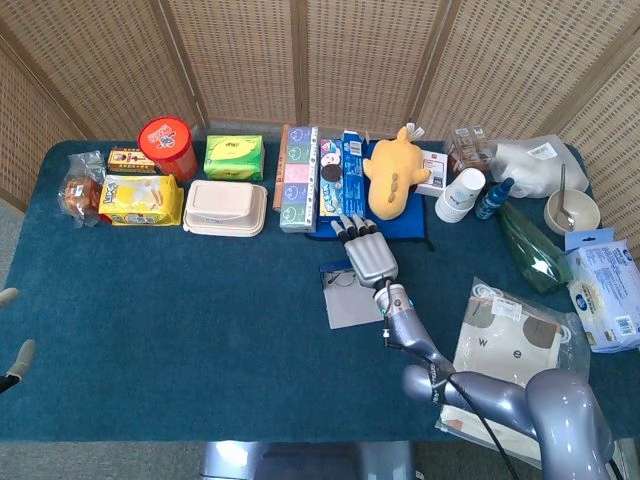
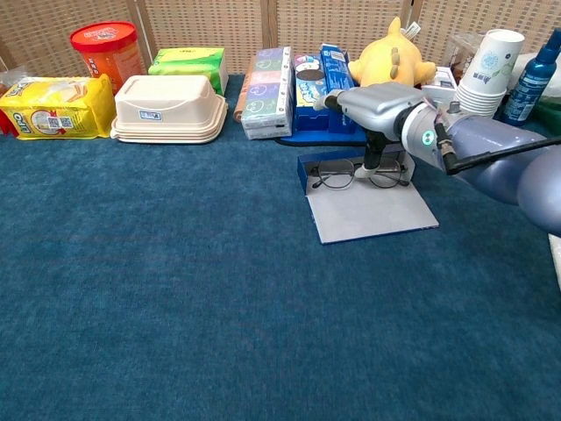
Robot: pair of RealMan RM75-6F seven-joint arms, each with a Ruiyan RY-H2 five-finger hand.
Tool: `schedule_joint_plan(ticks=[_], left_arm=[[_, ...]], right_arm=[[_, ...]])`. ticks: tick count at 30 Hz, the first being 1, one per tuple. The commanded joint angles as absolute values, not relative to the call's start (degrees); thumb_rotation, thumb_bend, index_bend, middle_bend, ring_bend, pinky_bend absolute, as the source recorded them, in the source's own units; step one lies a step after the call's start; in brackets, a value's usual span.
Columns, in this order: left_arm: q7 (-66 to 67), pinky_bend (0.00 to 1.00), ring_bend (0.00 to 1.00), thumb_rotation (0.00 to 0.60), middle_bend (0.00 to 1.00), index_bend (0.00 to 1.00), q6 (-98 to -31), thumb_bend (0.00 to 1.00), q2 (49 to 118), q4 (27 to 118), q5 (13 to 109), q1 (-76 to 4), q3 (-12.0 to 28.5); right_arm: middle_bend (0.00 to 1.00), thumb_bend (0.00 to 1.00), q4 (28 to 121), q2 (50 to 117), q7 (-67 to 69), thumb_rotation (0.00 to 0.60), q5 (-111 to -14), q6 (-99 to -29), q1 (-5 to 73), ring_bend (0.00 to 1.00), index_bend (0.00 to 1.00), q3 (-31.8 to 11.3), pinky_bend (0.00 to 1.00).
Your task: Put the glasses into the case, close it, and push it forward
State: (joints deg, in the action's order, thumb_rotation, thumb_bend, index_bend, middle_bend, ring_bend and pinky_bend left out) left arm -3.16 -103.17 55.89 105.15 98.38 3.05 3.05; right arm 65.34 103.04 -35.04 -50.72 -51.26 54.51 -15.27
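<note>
- Seating the glasses point(image 2: 351, 173) fully into the open case point(image 2: 372, 210) is the step, in my judgement.
- They lie at the case's back part, w/ the grey flap open in front.
- Right hand point(image 2: 379, 110) is above them, fingers down touching the frame; real grip or not, cannot tell.
- Left hand point(image 1: 12, 362) is only at the edge, fingers unclear.
- Press gently, keep the lenses flat, then fold the flap.

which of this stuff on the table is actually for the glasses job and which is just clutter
For the job:
- glasses
- open glasses case
- right robot hand, over the glasses

Just lying about:
- yellow plush toy
- stack of paper cups
- cream lidded box
- red tub
- green packet
- blue spray bottle
</note>
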Motion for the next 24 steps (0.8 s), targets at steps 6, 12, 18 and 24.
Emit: schedule_joint_plan(ticks=[6,12,18,24], left_arm=[[-3.34,0.0,0.0,0.6,0.05,0.19,-102.72,0.32,56.24,105.04,98.61,2.8,2.98],[-3.08,0.0,0.0,0.6,0.05,0.19,-103.42,0.32,55.99,105.1,98.6,3.18,3.06],[-2.84,0.0,0.0,0.6,0.05,0.19,-103.33,0.32,56.05,105.34,98.86,3.22,2.91],[-2.37,0.0,0.0,0.6,0.05,0.19,-103.31,0.32,56.26,105.61,99.25,3.24,2.8]], right_arm=[[0.0,0.19,67.52,101.59,-36.14,0.6,-51.05,-52.65,54.15,0.0,0.0,-14.91,0.16],[0.0,0.19,66.71,101.08,-36.43,0.6,-50.08,-51.91,54.0,0.0,0.0,-14.56,0.16],[0.0,0.19,65.72,100.73,-35.84,0.6,-50.31,-51.42,53.96,0.0,0.0,-14.33,0.16],[0.0,0.19,65.16,100.54,-35.45,0.6,-51.08,-51.56,54.22,0.0,0.0,-14.44,0.16]])
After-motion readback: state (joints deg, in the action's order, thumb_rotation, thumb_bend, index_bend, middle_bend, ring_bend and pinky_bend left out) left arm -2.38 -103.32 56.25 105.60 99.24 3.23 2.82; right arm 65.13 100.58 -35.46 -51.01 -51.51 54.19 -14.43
